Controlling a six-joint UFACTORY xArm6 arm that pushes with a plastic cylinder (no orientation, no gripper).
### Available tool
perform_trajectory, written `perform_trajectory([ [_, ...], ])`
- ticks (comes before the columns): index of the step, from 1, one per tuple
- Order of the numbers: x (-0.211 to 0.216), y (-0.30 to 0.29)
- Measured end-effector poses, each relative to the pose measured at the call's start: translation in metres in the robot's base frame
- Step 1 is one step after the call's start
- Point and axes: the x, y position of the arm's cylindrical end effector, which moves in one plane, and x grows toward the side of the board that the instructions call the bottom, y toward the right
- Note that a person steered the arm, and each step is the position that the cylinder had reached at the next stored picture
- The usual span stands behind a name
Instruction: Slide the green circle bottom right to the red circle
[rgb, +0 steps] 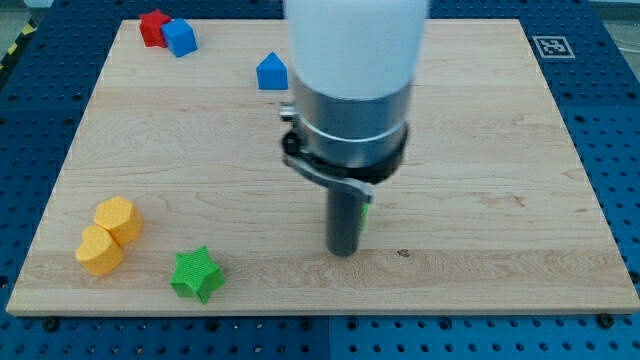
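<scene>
Your tip (344, 252) hid the green circle (365, 212) – a sliver showed beside it; no pincer fitted, red circle unseen – you needed short, centred pushes.

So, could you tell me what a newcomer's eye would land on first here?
The big white and grey arm fills the view's top centre, and my tip rests on the wooden board with a sliver of green showing just behind the rod. Next come the green star and two yellow blocks at the view's bottom left.
</scene>
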Motion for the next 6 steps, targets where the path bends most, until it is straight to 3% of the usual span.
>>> perform_trajectory([
  [2, -0.032, 0.034],
  [4, -0.022, -0.010],
  [6, -0.052, 0.006],
])
